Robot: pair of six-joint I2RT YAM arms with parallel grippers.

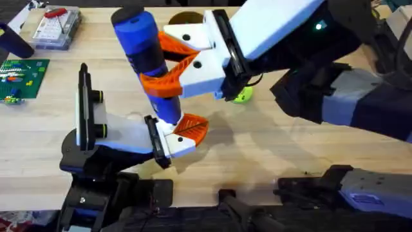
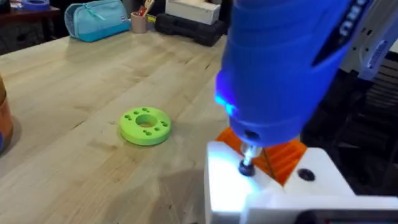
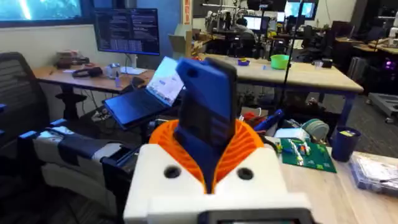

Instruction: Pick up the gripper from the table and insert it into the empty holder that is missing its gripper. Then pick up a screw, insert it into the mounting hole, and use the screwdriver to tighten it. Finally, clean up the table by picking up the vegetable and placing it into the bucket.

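My right gripper (image 1: 168, 64) reaches in from the right and is shut on the blue screwdriver (image 1: 147, 51), which stands nearly upright between its orange pads (image 3: 249, 146). The screwdriver (image 2: 280, 68) glows blue near its nose. Its metal bit rests on a dark screw (image 2: 247, 167) in a white mounting part at the front of my left gripper (image 1: 182, 133), held above the table (image 1: 290, 148). The bucket (image 2: 2, 115) stands at the far side (image 1: 184, 17), partly behind the right gripper. The vegetable is out of view.
A flat lime-green ring with holes (image 2: 145, 126) lies on the planks just beyond the two grippers (image 1: 242, 96). A clear parts box with a red-handled tool (image 1: 56, 26) and a green toy-brick baseplate (image 1: 22, 77) sit at the far left.
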